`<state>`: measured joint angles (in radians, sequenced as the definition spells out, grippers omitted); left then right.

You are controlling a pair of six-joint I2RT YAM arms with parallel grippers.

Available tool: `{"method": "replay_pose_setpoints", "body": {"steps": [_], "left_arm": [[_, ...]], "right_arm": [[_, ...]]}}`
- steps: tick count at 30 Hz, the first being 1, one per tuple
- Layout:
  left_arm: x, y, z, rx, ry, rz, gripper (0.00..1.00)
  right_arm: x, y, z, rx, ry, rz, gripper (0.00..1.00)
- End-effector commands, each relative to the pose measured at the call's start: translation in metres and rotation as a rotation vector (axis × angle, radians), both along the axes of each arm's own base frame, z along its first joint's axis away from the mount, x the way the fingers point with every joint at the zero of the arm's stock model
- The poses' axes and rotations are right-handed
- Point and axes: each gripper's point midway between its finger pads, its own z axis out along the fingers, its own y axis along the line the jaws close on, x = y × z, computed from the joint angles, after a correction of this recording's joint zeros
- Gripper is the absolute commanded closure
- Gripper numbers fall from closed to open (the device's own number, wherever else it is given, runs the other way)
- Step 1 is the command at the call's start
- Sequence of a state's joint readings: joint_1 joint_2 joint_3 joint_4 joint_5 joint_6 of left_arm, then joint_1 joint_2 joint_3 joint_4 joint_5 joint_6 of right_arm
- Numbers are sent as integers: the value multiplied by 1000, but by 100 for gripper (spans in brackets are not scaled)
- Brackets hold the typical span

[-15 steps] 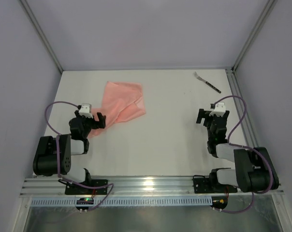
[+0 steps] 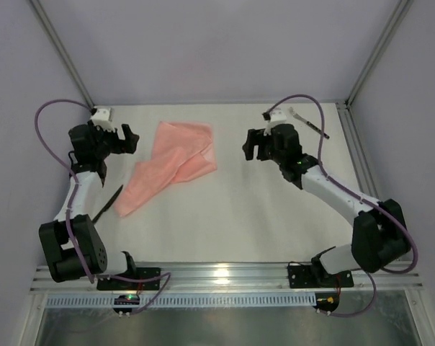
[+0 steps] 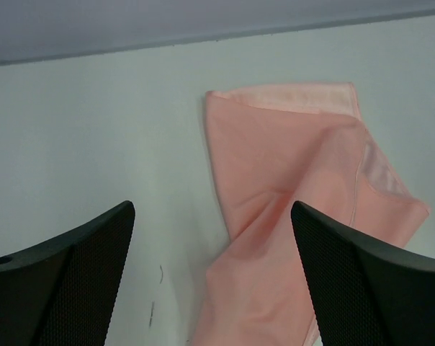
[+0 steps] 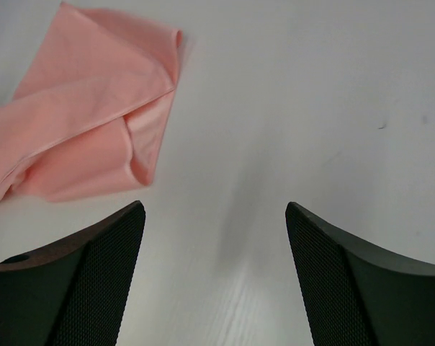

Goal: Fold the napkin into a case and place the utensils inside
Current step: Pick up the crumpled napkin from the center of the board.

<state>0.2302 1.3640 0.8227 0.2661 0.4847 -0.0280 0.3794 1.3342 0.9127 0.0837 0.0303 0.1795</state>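
The salmon-pink napkin lies rumpled and half-folded on the tabletop, left of centre, its tail trailing toward the near-left corner. The left arm's fingers and the right arm's fingers flank it, both spread wide and empty, probably poised to flatten it. The fork lies at the far-right corner.

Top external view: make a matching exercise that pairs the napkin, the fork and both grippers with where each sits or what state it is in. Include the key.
Things:
1. napkin
2. fork
3. left gripper
4. right gripper

Places or states:
A. open, to the right of the napkin
B. at the far right corner of the table
C. rumpled, lying between the two grippers
D. open, to the left of the napkin

Pairs: 1-C; 2-B; 3-D; 4-A
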Motion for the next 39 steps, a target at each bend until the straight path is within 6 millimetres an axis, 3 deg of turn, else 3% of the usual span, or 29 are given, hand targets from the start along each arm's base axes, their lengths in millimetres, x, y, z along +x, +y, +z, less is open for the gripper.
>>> {"method": "replay_pose_setpoints", "body": {"steps": [1, 2, 3, 4, 5, 6, 8, 13, 18, 21, 22, 26, 27, 28, 31, 32, 35, 37, 38, 39], "left_arm": [[-57, -16, -48, 24, 375, -128, 9], [-64, -15, -49, 46, 397, -133, 10], [-70, -12, -41, 100, 390, -145, 10], [-86, -9, -49, 119, 463, -134, 10], [-94, -7, -51, 138, 488, -136, 10], [-101, -5, -52, 169, 503, -144, 10], [-122, -3, -59, 191, 571, -140, 9], [-151, 6, -74, 239, 687, -108, 10], [-163, 0, -66, 228, 691, -120, 10], [-162, -4, -59, 202, 680, -124, 10], [-160, -5, -56, 187, 678, -125, 10], [-159, -10, -51, 157, 679, -135, 9], [-158, -11, -50, 154, 676, -137, 10], [-159, -13, -49, 145, 675, -149, 10], [-163, -20, -45, 138, 669, -195, 10], [-167, -27, -44, 118, 674, -233, 10], [-172, -38, -40, 106, 666, -317, 11], [-174, -48, -43, 130, 673, -371, 12], [-174, -52, -44, 146, 677, -390, 12], [-175, -55, -46, 171, 685, -405, 13]], "right_arm": [[-10, 51, -43, -13, 242, 56, 18], [-17, 70, -54, -26, 297, 88, 20], [-8, 87, -44, -18, 291, 103, 20], [-9, 98, -73, -57, 371, 118, 21], [-12, 115, -78, -70, 389, 142, 21], [0, 130, -66, -67, 368, 148, 21], [10, 148, -86, -113, 426, 144, 21], [13, 168, -130, -133, 538, 153, 21], [5, 184, -162, -195, 603, 186, 23], [-5, 189, -172, -201, 632, 204, 38], [-7, 190, -175, -187, 634, 206, 50], [-10, 197, -164, -143, 615, 247, 78], [-10, 197, -161, -141, 606, 253, 93], [-9, 198, -145, -128, 577, 258, 96], [-10, 194, -117, -117, 517, 279, 96], [-13, 188, -98, -113, 482, 271, 96], [-22, 165, -74, -132, 419, 235, 96], [-29, 154, -70, -129, 407, 234, 96], [-41, 147, -83, -140, 437, 243, 96], [-46, 144, -73, -126, 418, 250, 96]]}}
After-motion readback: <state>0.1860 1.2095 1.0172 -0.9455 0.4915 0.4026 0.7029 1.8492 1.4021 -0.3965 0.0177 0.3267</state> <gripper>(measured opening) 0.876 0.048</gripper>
